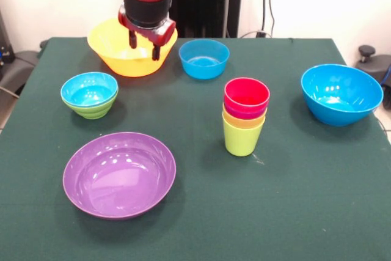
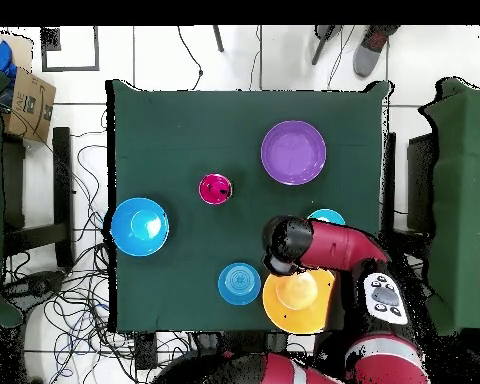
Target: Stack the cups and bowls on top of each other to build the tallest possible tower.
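The tower (image 1: 245, 117) stands right of centre: a lime green cup (image 1: 242, 139) lowest, then yellow, purple and red (image 1: 246, 95) cups nested in it. From above it shows as a red circle (image 2: 215, 188). My gripper (image 1: 144, 46) is open and empty, hanging over the near rim of the large yellow-orange bowl (image 1: 116, 59) at the back left. A small blue bowl (image 1: 203, 59) sits beside it. Another small blue bowl (image 1: 89, 88) rests inside the small green bowl (image 1: 91, 112). The wide purple bowl (image 1: 119, 174) is front left. The large blue bowl (image 1: 341, 94) is at the right.
In the overhead view my arm (image 2: 324, 245) covers part of the blue-in-green bowl pair (image 2: 328, 215) and lies beside the yellow-orange bowl (image 2: 299, 300). A person's shoe (image 2: 369, 48) and a cardboard box (image 2: 29, 100) lie off the green table (image 2: 184, 130).
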Available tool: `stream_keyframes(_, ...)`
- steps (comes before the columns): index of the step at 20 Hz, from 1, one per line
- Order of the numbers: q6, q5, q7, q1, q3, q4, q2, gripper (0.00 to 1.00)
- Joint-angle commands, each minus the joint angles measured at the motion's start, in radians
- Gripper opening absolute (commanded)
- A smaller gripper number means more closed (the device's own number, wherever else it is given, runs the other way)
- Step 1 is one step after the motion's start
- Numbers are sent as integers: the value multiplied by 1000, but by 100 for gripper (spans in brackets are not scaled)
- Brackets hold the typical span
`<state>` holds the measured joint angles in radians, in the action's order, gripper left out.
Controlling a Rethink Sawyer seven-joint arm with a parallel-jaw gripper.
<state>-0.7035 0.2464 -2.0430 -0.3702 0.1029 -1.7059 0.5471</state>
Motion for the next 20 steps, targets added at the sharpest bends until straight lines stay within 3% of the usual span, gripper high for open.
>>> stream_keyframes(1, -103, -5, -16, 35, -63, -61, 21, 100)
stream_keyframes(20, 23, -25, -85, 19, -74, -70, -33, 100)
